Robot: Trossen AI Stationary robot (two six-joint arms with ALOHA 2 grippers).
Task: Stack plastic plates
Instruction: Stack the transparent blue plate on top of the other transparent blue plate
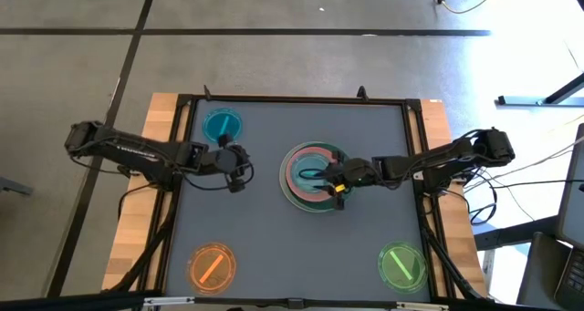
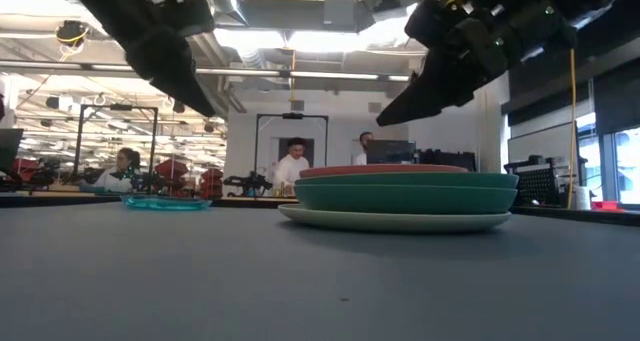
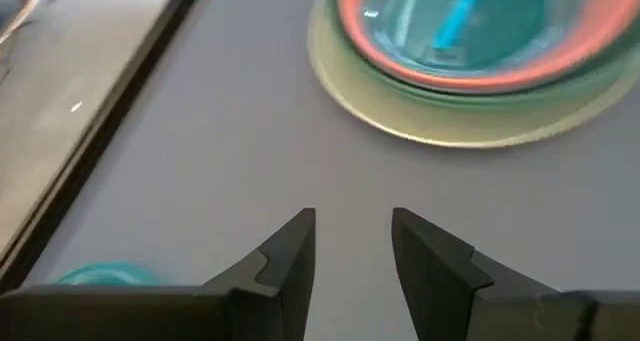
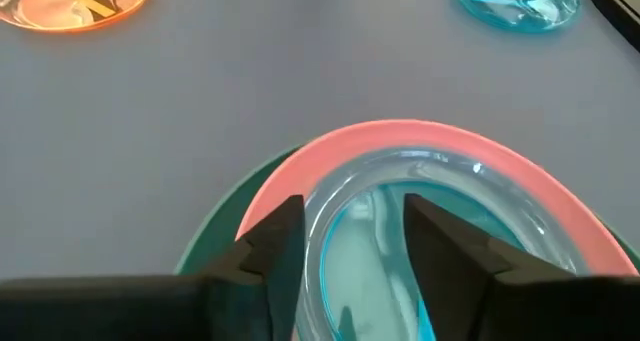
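I see the stack (image 1: pixel 313 174) mid-table: cream plate at the bottom, green, then pink, with a small translucent teal plate (image 4: pixel 400 231) nested on top. My right gripper (image 1: pixel 330 176) hovers above it, fingers apart; I should lift straight up. Left gripper (image 1: pixel 235 161), beside the stack, stands open.
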